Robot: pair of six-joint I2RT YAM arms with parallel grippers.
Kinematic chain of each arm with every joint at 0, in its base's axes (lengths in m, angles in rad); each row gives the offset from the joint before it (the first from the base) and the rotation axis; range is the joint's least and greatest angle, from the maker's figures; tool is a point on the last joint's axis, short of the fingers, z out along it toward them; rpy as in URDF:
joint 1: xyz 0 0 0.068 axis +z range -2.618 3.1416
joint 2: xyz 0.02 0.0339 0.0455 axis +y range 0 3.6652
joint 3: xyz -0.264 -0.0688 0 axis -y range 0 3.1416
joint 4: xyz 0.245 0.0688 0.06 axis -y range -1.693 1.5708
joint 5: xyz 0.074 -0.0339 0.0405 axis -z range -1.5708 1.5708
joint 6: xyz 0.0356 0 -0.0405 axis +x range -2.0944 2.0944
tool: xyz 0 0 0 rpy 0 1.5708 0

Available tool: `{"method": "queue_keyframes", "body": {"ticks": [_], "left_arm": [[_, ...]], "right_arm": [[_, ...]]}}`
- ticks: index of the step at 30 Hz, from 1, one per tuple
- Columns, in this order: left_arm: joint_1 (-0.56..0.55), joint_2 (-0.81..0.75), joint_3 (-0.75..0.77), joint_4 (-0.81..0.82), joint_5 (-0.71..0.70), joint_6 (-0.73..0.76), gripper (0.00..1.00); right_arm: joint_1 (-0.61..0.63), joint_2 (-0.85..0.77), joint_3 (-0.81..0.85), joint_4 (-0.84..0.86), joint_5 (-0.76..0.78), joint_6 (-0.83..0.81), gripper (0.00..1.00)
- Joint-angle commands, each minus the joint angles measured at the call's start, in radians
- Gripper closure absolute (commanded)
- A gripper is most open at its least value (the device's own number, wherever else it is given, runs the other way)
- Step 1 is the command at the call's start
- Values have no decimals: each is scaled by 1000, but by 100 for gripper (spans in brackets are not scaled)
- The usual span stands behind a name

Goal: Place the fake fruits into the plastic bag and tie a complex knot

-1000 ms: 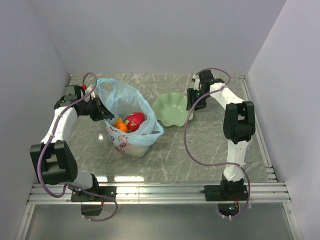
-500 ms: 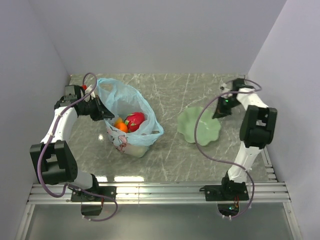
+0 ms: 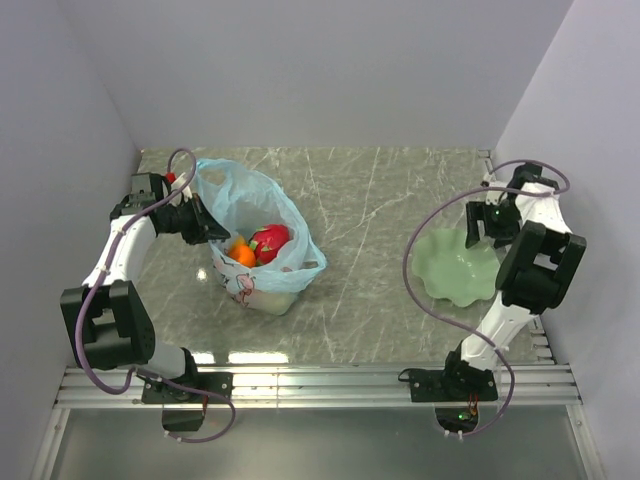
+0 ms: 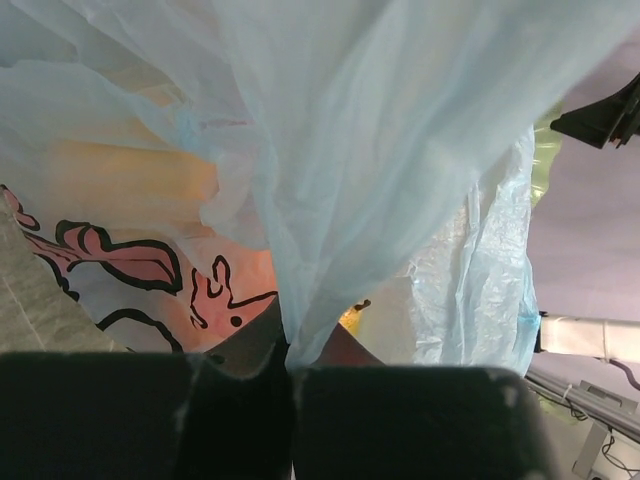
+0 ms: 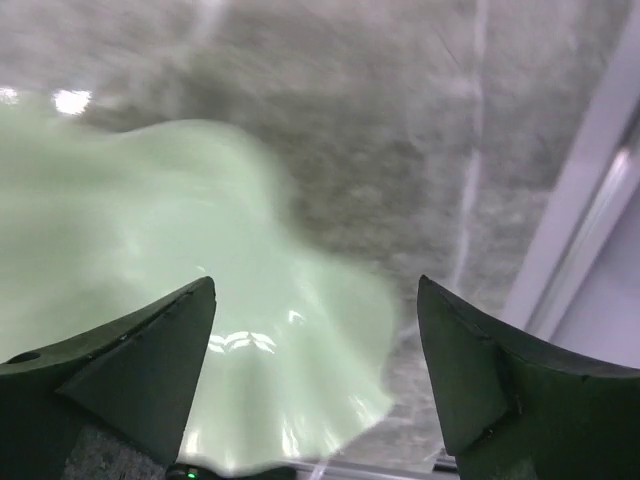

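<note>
Left fingers (image 4: 150,410) stayed pinched shut on the rim of the plastic bag (image 3: 250,200), which held the fake fruits (image 3: 266,241) at desk (image 3: 370,190) left, while we had slid the green plate (image 3: 458,268) to the right edge and spread our right fingers (image 5: 480,370) wide and empty, free for tying.

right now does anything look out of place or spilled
Nothing spilled: the fruits sit inside the bag, its rim pinched in the left claw. Only the green plate looks stray, at the right edge of the table, under the open right claw.

Thin translucent plastic bag (image 3: 235,195); glossy fake fruits (image 3: 270,240); smooth shiny plate (image 3: 455,278); polished marbled table (image 3: 360,200).
</note>
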Motion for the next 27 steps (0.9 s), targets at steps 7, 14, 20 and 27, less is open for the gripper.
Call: {"method": "queue_keyframes", "body": {"ticks": [7,14,20,27], "left_arm": [[0,-76,-7,3,-5,61,68],[8,-249,17,70,12,133,34],[11,-284,210,-35,-27,370,30],[-279,-268,335,-253,43,829,29]], "right_arm": [[262,-175,132,-28,-371,86,13],[530,-182,146,47,-646,297,14],[622,-156,95,90,-753,431,16],[696,-165,20,186,-743,523,22]]}}
